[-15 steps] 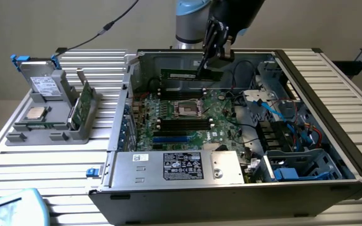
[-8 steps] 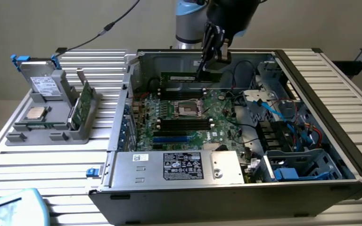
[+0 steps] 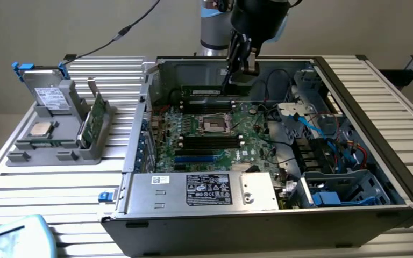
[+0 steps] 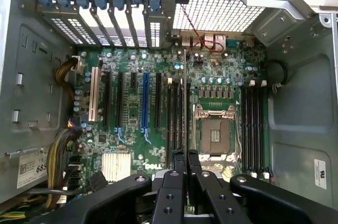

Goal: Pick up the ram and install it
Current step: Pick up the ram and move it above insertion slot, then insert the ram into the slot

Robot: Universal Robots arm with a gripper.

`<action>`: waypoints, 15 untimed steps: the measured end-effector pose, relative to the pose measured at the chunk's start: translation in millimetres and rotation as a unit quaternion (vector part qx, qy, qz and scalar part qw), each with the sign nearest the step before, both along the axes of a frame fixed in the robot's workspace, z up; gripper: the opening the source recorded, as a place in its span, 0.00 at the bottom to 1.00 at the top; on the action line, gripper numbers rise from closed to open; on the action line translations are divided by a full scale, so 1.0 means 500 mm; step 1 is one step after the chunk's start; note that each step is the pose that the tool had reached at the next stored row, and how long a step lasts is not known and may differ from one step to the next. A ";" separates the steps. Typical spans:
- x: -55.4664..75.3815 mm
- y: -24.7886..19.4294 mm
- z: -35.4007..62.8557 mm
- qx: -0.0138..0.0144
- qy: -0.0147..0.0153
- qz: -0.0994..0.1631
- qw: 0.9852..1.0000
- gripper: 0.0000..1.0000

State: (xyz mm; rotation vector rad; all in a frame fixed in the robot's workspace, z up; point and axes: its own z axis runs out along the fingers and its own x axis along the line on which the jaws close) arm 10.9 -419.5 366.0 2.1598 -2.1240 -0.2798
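1. The pincer (image 3: 234,80) hangs from the arm over the far side of the open computer case (image 3: 264,236), its fingers together and clamped on the ram (image 3: 205,91).
2. The ram is carried on edge, white label facing the exterior camera. The grip falls near the stick's end toward the exterior view's right, so most of its length runs from the fingers toward the exterior view's left.
3. The ram's long axis lies level and parallel to the far memory slots (image 3: 206,105), the bank on the far side of the CPU socket (image 3: 214,124). A second bank, the near memory slots (image 3: 210,142), lies on the socket's other side, below the stick.
4. In the wrist view the closed fingers point down at the motherboard (image 4: 132,129), in line with the long dark slots just beside the socket. The stick between them is seen edge-on as a thin dark strip.
5. Judged from both views, the ram stands above the near bank. Its lower edge is still clear of the slots.
6. On the tabletop (image 3: 56,188), toward the exterior view's left, a grey holder (image 3: 63,153) carries a square silver chip (image 3: 41,129) and an upright green card (image 3: 92,121), both well apart from the pincer.
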 end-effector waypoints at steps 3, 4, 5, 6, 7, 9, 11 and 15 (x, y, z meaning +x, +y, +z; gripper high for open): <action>0.000 0.0000 0.000 0.000 0.000 0.000 1.000 0.13; 0.000 0.0000 0.000 0.000 0.000 0.000 1.000 0.13; 0.000 0.0000 0.000 0.000 0.000 0.000 1.000 0.13; 0.000 0.0000 0.000 0.000 0.000 0.000 1.000 0.13; 0.000 0.0000 0.000 0.000 0.000 0.000 1.000 0.13; 0.000 0.0000 0.000 0.000 0.000 0.000 1.000 0.13; 0.000 0.0000 0.000 0.000 0.000 0.000 1.000 0.13; 0.000 0.0000 0.000 0.000 0.000 0.000 1.000 0.13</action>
